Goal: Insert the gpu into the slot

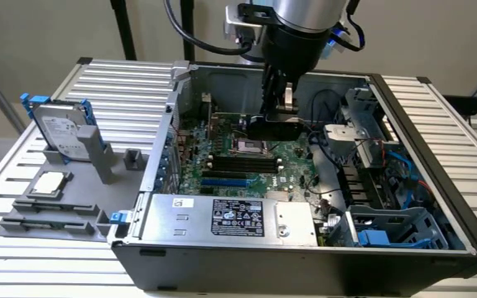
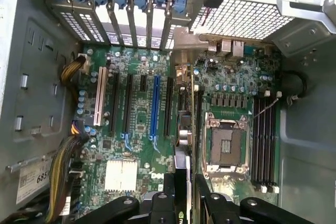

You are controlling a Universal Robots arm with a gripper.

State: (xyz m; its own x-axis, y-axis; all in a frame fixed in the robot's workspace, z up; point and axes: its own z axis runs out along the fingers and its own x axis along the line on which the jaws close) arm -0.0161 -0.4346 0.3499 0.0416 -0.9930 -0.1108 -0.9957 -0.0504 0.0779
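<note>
Open computer case (image 1: 437,205) lying on the slatted surface (image 1: 122,87), side panel off, insides exposed.

Green motherboard (image 2: 136,129) fills the case floor. All places below are given from the blue slot.

Silver power box (image 1: 230,217): off one long side of the slot, against the case wall.

Gripper (image 1: 277,115): hangs inside the case, above the board, off to the side of the slot where the processor socket sits.

gpu (image 1: 272,129): black card, held by its upper edge, raised off the board. In the wrist view it (image 2: 182,179) runs edge-on between the fingers (image 2: 218,207), which are closed narrow on it from both sides. It looks roughly parallel to the slot and lies between the slot and the processor socket (image 2: 224,145), not over the slot.

Slot (image 2: 155,106): long bright-blue strip, bare along its full length, nothing seated. In the exterior view (image 1: 224,182) it lies nearer the power box than the card does.

Black memory strips (image 2: 263,140): on the far side of the socket from the slot, untouched.

Progress, as I judge it: the card is picked up and brought inside the case, so the grasp and carry are done. Left to do: line the card's edge up over the blue slot, lower it, and press it home. No contact between card and slot shows.
</note>
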